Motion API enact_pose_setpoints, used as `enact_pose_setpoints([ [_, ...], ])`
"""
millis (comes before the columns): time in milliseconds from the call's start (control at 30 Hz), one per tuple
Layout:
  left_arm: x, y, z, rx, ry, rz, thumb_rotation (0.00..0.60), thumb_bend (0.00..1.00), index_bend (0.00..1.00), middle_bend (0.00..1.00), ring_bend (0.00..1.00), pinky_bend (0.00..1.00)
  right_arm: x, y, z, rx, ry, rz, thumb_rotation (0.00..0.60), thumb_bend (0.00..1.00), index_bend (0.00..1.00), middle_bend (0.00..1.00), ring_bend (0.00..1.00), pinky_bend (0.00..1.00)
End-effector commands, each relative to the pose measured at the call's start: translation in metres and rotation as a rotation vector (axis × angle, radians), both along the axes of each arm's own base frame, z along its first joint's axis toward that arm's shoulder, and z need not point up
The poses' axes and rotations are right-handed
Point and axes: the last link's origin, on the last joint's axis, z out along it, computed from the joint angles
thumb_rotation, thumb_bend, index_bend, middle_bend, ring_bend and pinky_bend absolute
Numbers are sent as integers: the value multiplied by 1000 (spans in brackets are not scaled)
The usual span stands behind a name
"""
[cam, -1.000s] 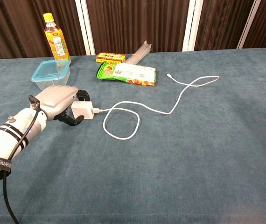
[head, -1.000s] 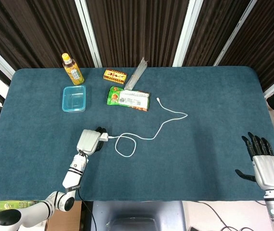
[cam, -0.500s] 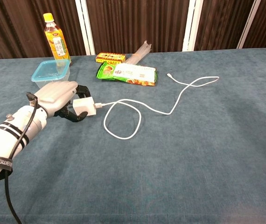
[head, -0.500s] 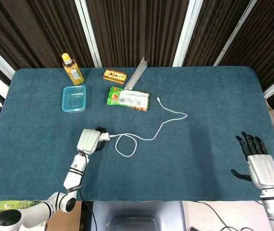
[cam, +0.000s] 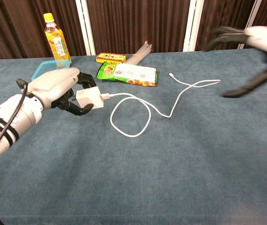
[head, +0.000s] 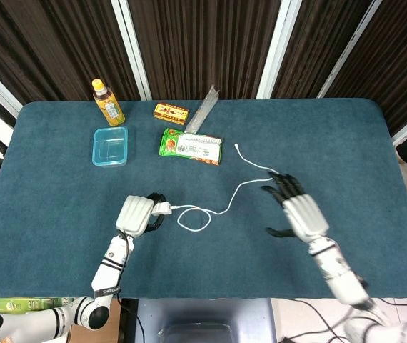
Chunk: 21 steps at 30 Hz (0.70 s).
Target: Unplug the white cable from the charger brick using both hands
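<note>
The white charger brick (head: 162, 208) (cam: 89, 98) is gripped in my left hand (head: 138, 214) (cam: 58, 86), held a little above the blue cloth at the front left. The white cable (head: 221, 207) (cam: 145, 110) is plugged into the brick's right side. From there it runs into a loop, then curves off to its free end (head: 236, 147) (cam: 170, 75) near the green packet. My right hand (head: 300, 211) (cam: 255, 40) hovers right of the cable with fingers spread, holding nothing. It is blurred in the chest view.
At the back left stand a yellow-capped bottle (head: 108, 102) (cam: 55, 40) and a blue plastic container (head: 110, 146). A green snack packet (head: 191, 146) (cam: 129, 73), a yellow box (head: 171, 111) and a clear plastic sleeve (head: 202, 108) lie at the back centre.
My right hand has swung from the table's front right corner in toward the middle, beside the cable. My left hand has raised the brick slightly, dragging the cable loop along.
</note>
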Motion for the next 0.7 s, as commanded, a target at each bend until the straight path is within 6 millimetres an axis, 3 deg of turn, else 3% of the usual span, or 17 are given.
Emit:
enact_pose_setpoints([
  [33, 6, -2, 4, 15, -10, 9, 600, 662, 739, 764, 1000, 1000, 42, -21, -33, 25, -39, 43, 600, 298, 425, 20, 0, 0],
  [267, 21, -8, 6, 9, -39, 1, 600, 663, 739, 771, 1000, 1000, 85, -36, -81, 62, -81, 60, 600, 346, 518, 66, 0, 0],
  [433, 24, -11, 9, 14, -56, 6, 600, 663, 739, 777, 1000, 1000, 100, -42, -97, 75, -116, 52, 600, 381, 547, 75, 0, 0],
  [533, 27, -13, 11, 11, -82, 6, 600, 664, 739, 778, 1000, 1000, 107, -44, -105, 92, -125, 50, 600, 454, 562, 87, 0, 0],
  [700, 30, -15, 10, 5, -94, 4, 600, 664, 739, 778, 1000, 1000, 116, -41, -111, 119, -164, 50, 600, 464, 586, 106, 0, 0],
])
